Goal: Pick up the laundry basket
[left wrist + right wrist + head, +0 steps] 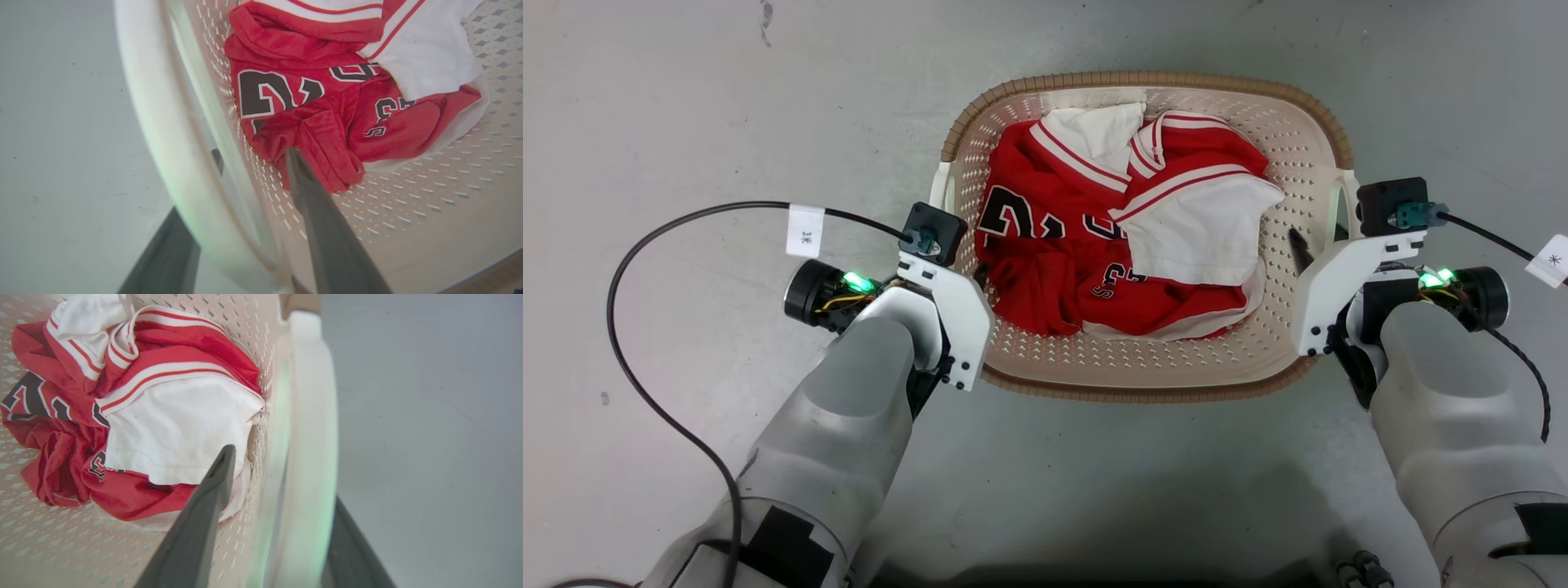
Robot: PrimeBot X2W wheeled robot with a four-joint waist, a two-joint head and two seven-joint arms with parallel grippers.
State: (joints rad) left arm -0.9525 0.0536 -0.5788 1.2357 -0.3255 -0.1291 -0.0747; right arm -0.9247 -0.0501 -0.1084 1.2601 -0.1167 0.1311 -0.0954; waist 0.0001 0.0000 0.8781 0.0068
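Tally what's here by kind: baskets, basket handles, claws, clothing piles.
Laundry basket: 1
Side handles: 2, left handle, right handle
Claws: 2, left claw, right claw
Clothing pile: 1
Total: 6

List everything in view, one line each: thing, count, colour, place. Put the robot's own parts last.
laundry basket: one, cream-white perforated with a brown woven-look rim, on the floor between the two arms.
side handles: two, white, one at each end of the basket.
sports clothing: count unclear, red and white with dark numerals, crumpled inside the basket.
floor: one, grey, all around the basket.
cables: two, black with white tags, one running to each wrist.
forearms: two, pale grey, lower left and lower right.
left gripper: one, dark jaws astride the left handle, grip unclear.
right gripper: one, dark jaws astride the right handle, grip unclear.
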